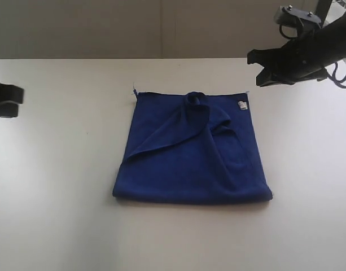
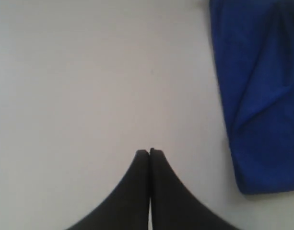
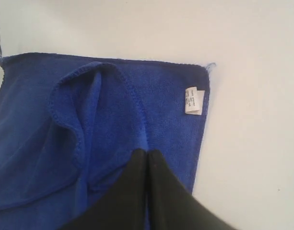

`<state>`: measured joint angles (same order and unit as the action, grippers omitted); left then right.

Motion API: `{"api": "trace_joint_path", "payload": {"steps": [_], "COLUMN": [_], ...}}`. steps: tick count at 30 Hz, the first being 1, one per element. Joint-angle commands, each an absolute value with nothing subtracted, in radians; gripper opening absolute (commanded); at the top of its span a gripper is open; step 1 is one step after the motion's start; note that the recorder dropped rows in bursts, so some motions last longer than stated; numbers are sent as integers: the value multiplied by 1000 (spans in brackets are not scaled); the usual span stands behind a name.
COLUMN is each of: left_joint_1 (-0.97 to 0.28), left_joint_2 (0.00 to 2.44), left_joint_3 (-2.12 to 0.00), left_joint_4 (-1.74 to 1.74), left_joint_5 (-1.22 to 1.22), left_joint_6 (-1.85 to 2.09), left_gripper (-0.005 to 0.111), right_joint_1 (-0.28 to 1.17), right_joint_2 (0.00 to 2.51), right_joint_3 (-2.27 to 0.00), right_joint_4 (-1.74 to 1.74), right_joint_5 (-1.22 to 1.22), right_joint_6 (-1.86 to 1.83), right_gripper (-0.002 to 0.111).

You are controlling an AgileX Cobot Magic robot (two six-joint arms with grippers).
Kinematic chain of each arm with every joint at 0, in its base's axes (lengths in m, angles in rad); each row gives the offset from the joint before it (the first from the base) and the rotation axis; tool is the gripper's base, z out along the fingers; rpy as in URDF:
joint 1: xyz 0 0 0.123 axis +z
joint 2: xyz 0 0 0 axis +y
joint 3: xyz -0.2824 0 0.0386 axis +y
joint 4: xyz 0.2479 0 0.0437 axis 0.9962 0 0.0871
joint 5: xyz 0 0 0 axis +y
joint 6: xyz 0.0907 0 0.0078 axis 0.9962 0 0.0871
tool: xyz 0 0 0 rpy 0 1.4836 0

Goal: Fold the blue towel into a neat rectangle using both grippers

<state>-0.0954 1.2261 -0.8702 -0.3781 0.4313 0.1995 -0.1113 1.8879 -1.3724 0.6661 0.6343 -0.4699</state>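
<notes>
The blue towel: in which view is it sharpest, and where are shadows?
Right wrist view: sharpest, the blue towel shows hem stitching and white label. Left wrist view: soft, no weave. Exterior view: slightly blurred, thin shadow under its lower edge.

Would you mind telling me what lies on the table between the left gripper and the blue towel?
Nothing: only bare white table separates the left gripper from the blue towel, as the left wrist view shows.

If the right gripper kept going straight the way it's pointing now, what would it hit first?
Most likely the blue towel: in its wrist view the shut right gripper points at the rumpled folded-over flap, not the white label. It hangs above the table, so the exact spot is unclear.
</notes>
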Motion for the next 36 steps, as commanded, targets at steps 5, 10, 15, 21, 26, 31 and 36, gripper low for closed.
{"api": "trace_joint_path", "payload": {"steps": [5,10,15,21,26,31,36], "left_joint_1": [-404,-506,-590,-665,-698,-704,-706], "left_joint_2": [1675,1911,2059,2165,2200,2240,2251], "left_joint_3": [-1226,-1528,-1686,-1793,-1803,-1803,-1803], "left_joint_4": [-349,-346,-346,-352,-374,-384,-389], "left_joint_5": [367,427,408,353,276,176,125], "left_joint_6": [80,7,-38,-81,-117,-136,-136], "left_gripper": [0,0,0,3,35,46,46], "right_joint_1": [-100,-100,-100,-117,-122,-122,-122], "right_joint_2": [1893,1960,1986,1996,1996,1996,1996], "right_joint_3": [-1384,-1384,-1384,-1384,-1384,-1384,-1384], "right_joint_4": [609,609,609,583,583,583,583], "right_joint_5": [689,672,635,631,629,636,638], "right_joint_6": [-419,-415,-415,-410,-396,-396,-396], "right_gripper": [0,0,0,0,0,0,0]}}
